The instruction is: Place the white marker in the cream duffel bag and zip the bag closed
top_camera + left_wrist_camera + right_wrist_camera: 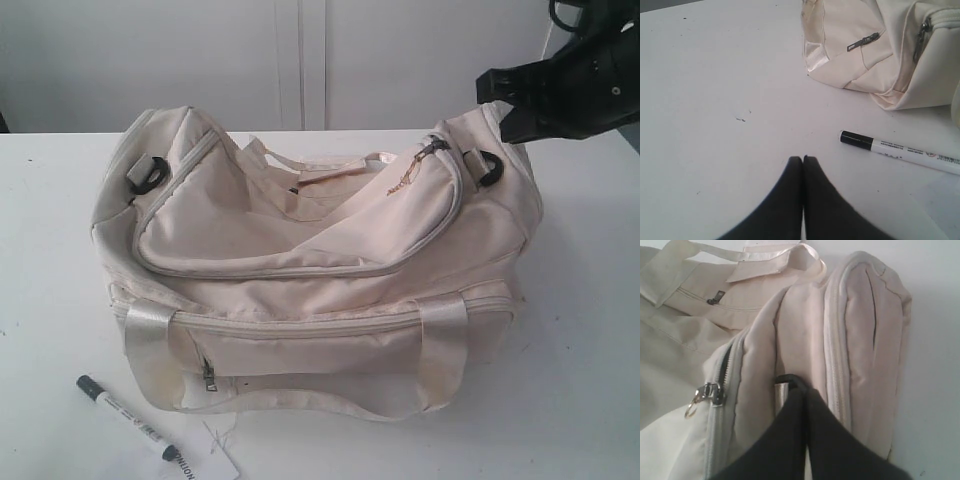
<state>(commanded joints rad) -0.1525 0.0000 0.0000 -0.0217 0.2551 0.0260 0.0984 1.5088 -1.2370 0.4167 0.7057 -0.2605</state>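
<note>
The cream duffel bag lies in the middle of the white table, its curved top zipper looking closed along the front. The slider with the gold chain pull sits at the bag's right end, a short dark gap beside it. The white marker lies on the table at the bag's front left corner, dark cap pointing away from the bag. My left gripper is shut and empty, high above the table, well away from the marker. My right gripper hovers shut over the bag's right end, by a black ring.
A flat white paper tag with black letters lies by the marker's tail at the front edge. The front pocket zip pull hangs near the marker. Bare table lies right of the bag, and a white wall stands behind.
</note>
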